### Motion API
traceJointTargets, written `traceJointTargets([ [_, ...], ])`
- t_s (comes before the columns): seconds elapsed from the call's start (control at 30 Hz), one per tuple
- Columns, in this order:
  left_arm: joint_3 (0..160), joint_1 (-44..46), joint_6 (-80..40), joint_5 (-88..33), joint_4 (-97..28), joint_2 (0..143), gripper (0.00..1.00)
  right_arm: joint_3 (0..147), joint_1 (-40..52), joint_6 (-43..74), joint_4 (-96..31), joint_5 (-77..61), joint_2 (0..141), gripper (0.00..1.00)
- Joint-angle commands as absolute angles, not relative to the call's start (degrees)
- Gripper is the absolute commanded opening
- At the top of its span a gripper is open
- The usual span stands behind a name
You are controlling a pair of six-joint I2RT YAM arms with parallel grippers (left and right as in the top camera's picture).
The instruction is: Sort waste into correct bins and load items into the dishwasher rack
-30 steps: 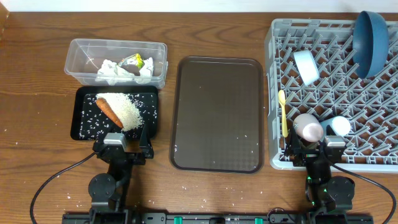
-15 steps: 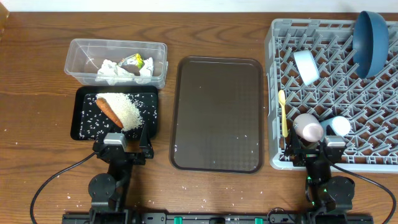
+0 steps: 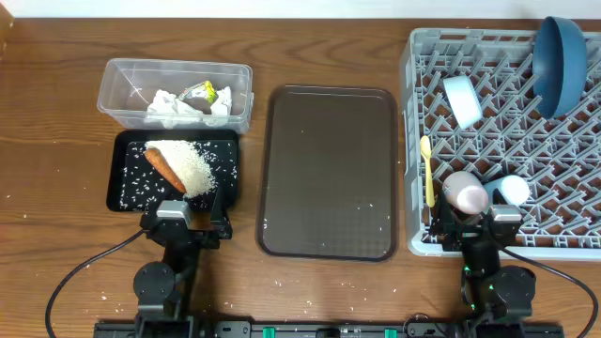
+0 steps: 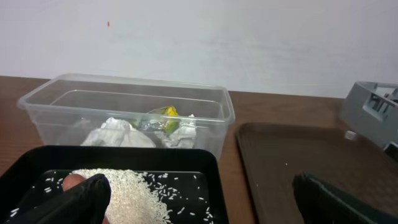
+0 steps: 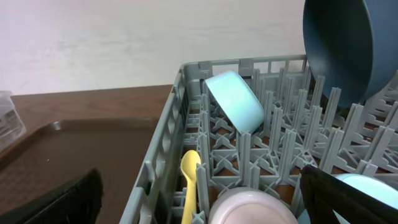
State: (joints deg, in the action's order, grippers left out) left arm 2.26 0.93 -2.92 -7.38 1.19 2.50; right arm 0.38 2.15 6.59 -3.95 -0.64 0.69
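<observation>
The clear tub holds the white tissue and the yellow-green wrapper. In front of it the black tray carries the carrot and a heap of rice. My left gripper stands open at that tray's near edge, nothing between its fingers. In the grey rack are the blue plate, light blue cup, yellow spoon, pink cup and white bowl. My right gripper is open at the rack's near edge, just in front of the pink cup.
A brown serving tray lies between the bins and the rack, with a few rice grains on it. More stray grains dot the wooden table near the front. The rack's pegs and wall rise right in front of the right gripper.
</observation>
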Motion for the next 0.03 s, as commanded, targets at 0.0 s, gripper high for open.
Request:
traceJointTargets([
  [0.0, 1.96, 0.93, -2.09, -7.94, 1.54, 1.85, 0.96, 0.32, 2.66, 7.22, -4.12, -1.08, 0.38, 0.99],
])
